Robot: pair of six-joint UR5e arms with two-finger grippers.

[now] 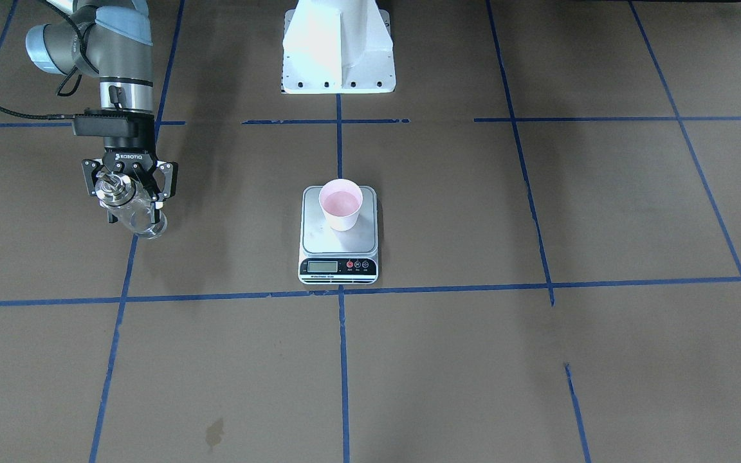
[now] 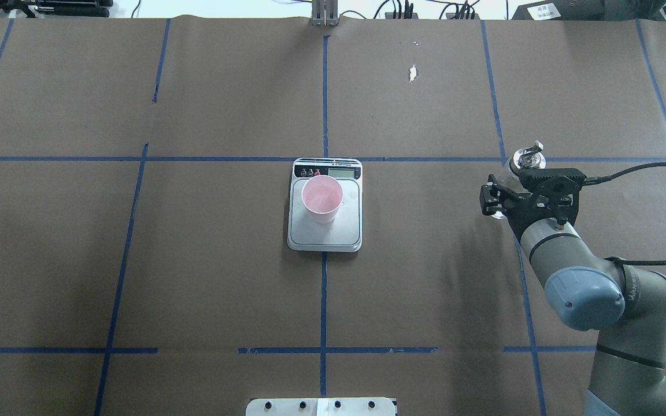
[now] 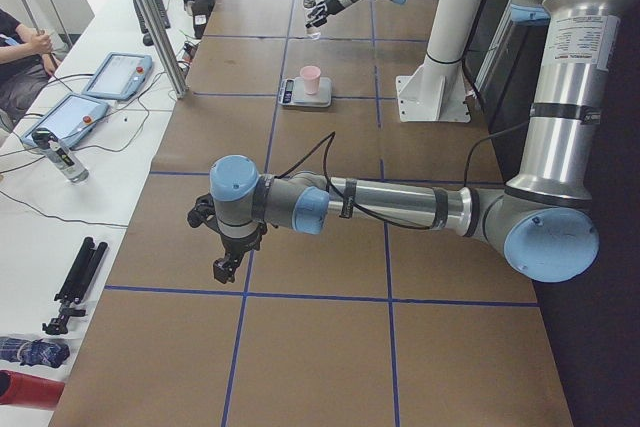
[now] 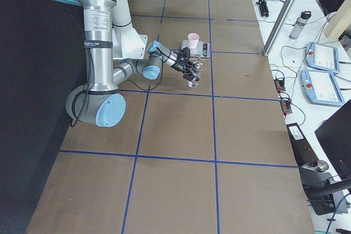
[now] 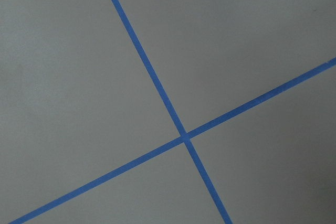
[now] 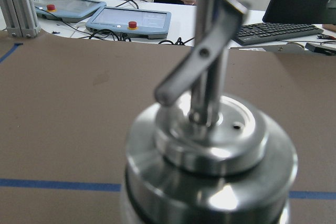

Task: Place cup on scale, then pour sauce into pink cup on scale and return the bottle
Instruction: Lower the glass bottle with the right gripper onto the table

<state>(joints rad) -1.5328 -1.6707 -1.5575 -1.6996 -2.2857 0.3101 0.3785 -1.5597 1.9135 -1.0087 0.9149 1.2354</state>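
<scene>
The pale pink cup [image 1: 341,204] stands upright on the scale [image 1: 338,247] at the table's middle, near the platform's middle; they also show in the overhead view, cup [image 2: 322,198] on scale [image 2: 325,238]. My right gripper [image 1: 130,196] is shut on the clear glass bottle [image 1: 142,222], well off to the scale's side, low over the table; the bottle is clear of it. Its silver collar and spout [image 6: 210,129] fill the right wrist view. My left gripper [image 3: 222,269] shows only in the exterior left view, far from the scale; I cannot tell whether it is open or shut.
The white robot pedestal [image 1: 338,51] stands behind the scale. Blue tape lines [image 5: 184,137] grid the brown table cover. Beyond the edge opposite the pedestal is a desk with tablets [image 6: 128,20] and a keyboard [image 6: 278,31], and people sit there.
</scene>
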